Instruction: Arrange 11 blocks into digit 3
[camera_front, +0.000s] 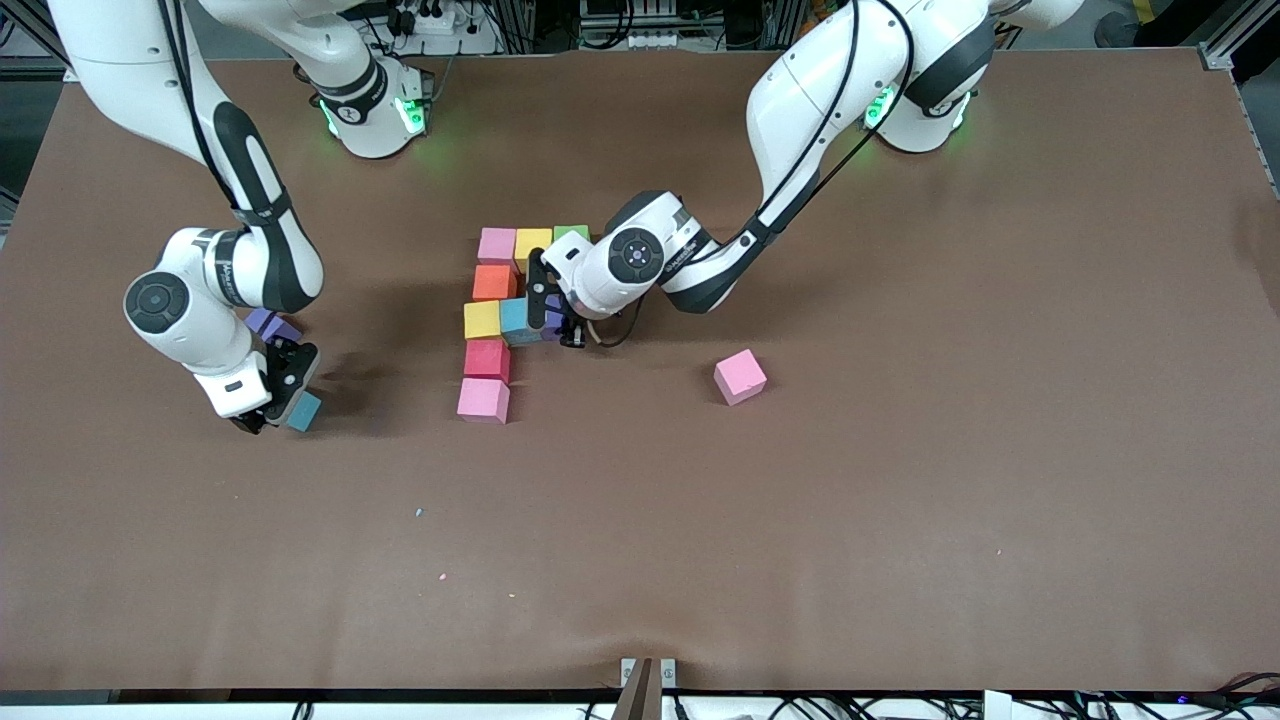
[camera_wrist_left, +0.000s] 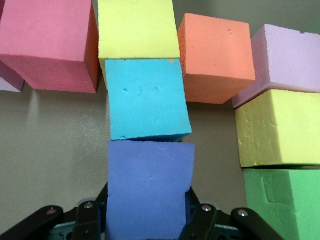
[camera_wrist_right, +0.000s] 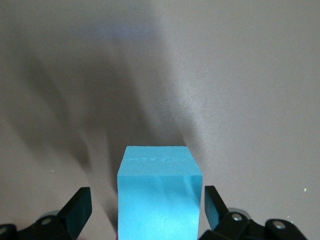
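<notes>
Blocks sit mid-table as a partly built figure: a farthest row of pink block (camera_front: 496, 245), yellow block (camera_front: 532, 243) and green block (camera_front: 571, 233), then a column coming toward the front camera at the right arm's end of that row, with orange block (camera_front: 494, 283), second yellow block (camera_front: 482, 320), red block (camera_front: 487, 359) and a nearest pink block (camera_front: 484, 400). Beside the second yellow block, toward the left arm's end, lies a light blue block (camera_front: 515, 321), starting the middle row.

Left gripper (camera_front: 560, 325) is low over that middle row, its jaws clamped on a purple block (camera_wrist_left: 149, 192); in the left wrist view this block touches the light blue one, in line with it.

Right gripper (camera_front: 275, 400) is down near the table toward the right arm's end, well apart from the figure. Its jaws stand apart on either side of a loose blue block (camera_wrist_right: 159, 195), with a gap showing between each finger and the block. Another purple block (camera_front: 272, 324) lies just beside that arm, farther from the front camera.

One loose pink block (camera_front: 740, 377) lies alone toward the left arm's end, tilted askew to the figure's rows
</notes>
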